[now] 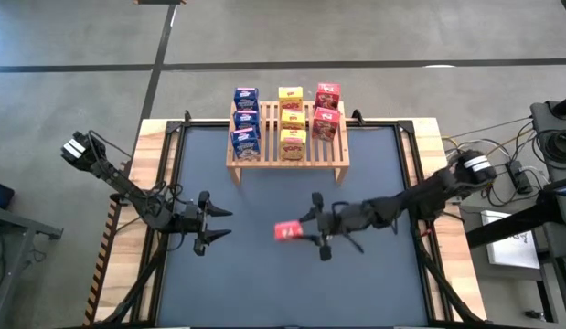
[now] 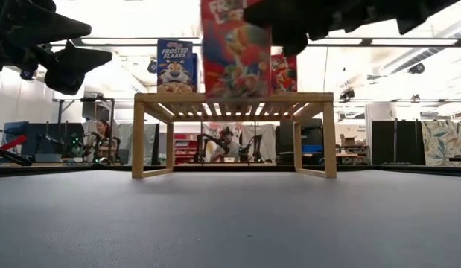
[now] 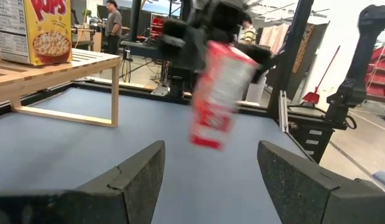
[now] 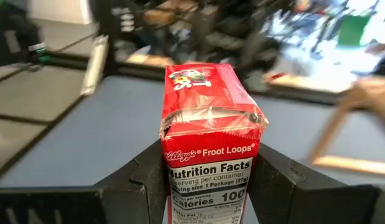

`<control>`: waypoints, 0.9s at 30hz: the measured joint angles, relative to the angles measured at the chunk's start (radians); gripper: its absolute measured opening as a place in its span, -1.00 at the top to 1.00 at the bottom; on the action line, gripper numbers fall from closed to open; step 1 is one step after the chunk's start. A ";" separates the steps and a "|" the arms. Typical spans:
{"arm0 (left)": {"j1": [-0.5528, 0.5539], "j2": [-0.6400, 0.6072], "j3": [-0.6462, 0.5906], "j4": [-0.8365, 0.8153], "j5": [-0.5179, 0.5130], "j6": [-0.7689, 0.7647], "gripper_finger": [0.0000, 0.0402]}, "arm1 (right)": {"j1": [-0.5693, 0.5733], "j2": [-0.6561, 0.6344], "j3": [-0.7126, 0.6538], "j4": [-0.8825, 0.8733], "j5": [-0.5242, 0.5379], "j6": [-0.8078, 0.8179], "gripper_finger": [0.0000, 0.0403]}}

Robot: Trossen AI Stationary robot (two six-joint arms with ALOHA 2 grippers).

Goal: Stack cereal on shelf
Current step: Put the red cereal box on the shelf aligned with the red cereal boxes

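from above, the shelf [image 1: 287,157] at the table's far edge carries eight boxes: three blue [image 1: 245,121], three yellow [image 1: 292,120], two red [image 1: 326,110]. the right gripper [image 1: 305,230] grips the last red box [image 1: 288,231] over the mat, well short of the shelf; the left gripper [image 1: 218,224] waits open nearby. at table height, the held box [image 2: 235,48] hangs clear of the mat. the right wrist view shows both fingers clamped on its sides [image 4: 211,149]. one box left to place, i reckon.
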 joint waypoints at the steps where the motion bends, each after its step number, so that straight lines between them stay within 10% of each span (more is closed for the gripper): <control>1: 0.000 0.000 0.000 0.000 0.000 0.000 -0.20 | -0.018 -0.034 -0.014 -0.007 0.003 -0.020 0.17; 16: 0.000 0.000 0.000 -0.014 -0.001 -0.010 -0.20 | -0.377 -0.671 -0.294 -0.097 -0.043 -0.156 0.17; 27: 0.001 0.000 0.000 -0.010 -0.028 0.010 -0.20 | -0.634 -0.741 -0.197 -0.368 -0.346 -0.192 0.17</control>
